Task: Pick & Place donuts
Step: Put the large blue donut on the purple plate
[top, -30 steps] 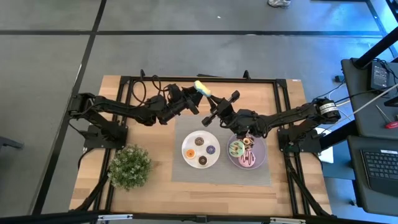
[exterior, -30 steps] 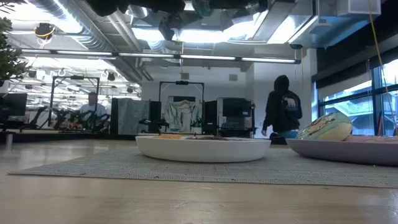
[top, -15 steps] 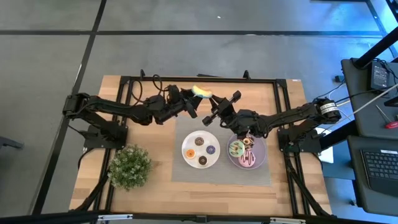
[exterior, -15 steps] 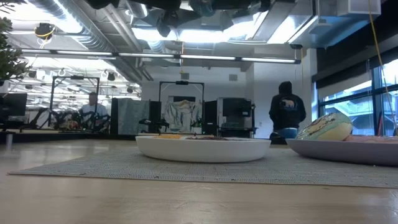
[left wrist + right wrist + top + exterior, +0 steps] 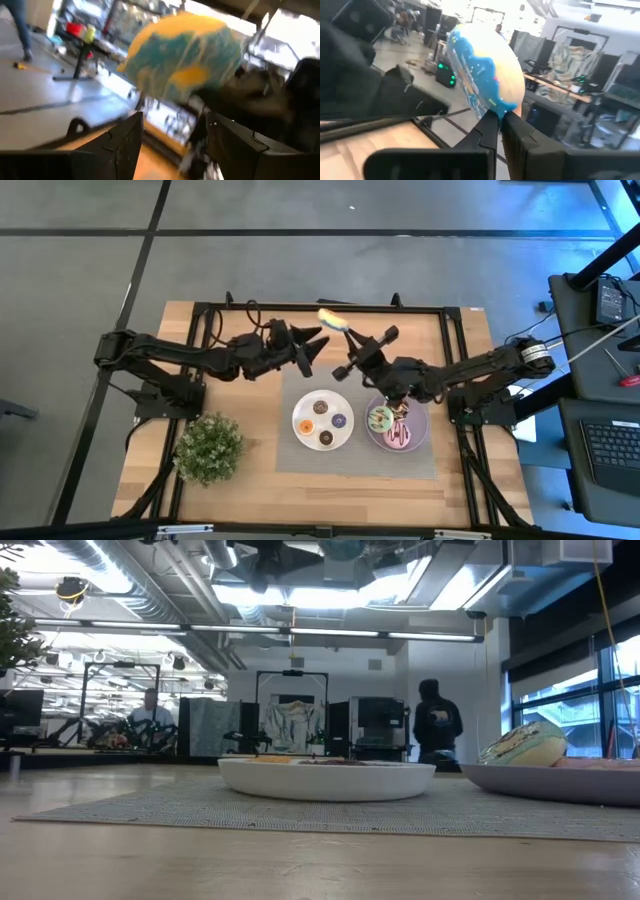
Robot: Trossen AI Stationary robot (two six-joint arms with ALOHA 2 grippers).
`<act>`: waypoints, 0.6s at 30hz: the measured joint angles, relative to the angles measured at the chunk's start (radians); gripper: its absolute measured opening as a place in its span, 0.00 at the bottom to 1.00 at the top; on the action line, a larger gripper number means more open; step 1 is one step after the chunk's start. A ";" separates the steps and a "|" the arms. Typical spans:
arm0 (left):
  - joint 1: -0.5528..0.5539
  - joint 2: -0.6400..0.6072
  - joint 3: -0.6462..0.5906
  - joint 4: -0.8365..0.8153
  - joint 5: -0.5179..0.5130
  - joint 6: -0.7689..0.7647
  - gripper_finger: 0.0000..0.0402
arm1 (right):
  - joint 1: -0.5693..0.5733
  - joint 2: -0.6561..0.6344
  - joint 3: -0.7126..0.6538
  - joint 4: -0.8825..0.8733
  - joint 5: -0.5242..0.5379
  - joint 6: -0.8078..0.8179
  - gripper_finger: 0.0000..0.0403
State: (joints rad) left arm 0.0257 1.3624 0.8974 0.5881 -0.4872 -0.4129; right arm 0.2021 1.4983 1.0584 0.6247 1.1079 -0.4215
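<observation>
A blue-iced donut with yellow streaks (image 5: 332, 318) is up in the air over the table's far middle, in my right gripper (image 5: 343, 335), which is shut on it. My left gripper (image 5: 312, 350) is open just left of it; in the left wrist view the donut (image 5: 184, 52) floats beyond the spread fingers, apart from them. Several tiny donuts lie on the white plate (image 5: 300, 410). The green donut (image 5: 380, 418), a pink one (image 5: 399, 438) and a brown one (image 5: 398, 409) lie on the purple plate (image 5: 422, 430). My right gripper pinches the blue donut by its rim (image 5: 496, 111) between the two fingers (image 5: 487, 131), which lie close together. The donut stands on edge beyond the fingertips, iced side turned sideways. It is lifted clear of the table.
Both plates sit on a grey mat (image 5: 290, 460); in the low view the white plate (image 5: 326, 780) is in the middle and the purple plate (image 5: 560, 783) at right. A potted plant (image 5: 208, 446) stands near the table's near left corner. A person (image 5: 436, 725) is in the room behind.
My left gripper has barely moved and is still just left of the blue donut. The donut has stayed in the air with my right gripper and shifted slightly toward the table's right. The person in the background has walked about.
</observation>
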 joint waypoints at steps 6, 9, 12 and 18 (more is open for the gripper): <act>0.001 -0.040 0.000 -0.219 0.038 -0.061 0.54 | 0.114 -0.097 0.000 -0.041 0.175 -0.088 0.05; 0.001 -0.050 0.000 -0.293 0.038 -0.101 0.54 | 0.191 -0.166 0.000 -0.135 0.318 -0.088 0.05; 0.001 -0.054 -0.001 -0.319 0.038 -0.123 0.53 | 0.287 -0.232 0.000 -0.219 0.458 -0.086 0.05; 0.012 -0.055 -0.001 -0.324 0.046 -0.124 0.53 | 0.451 -0.353 0.000 -0.240 0.464 0.050 0.05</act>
State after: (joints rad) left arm 0.0378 1.3079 0.8968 0.2637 -0.4416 -0.5369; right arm 0.6533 1.1457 1.0584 0.3843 1.5722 -0.3718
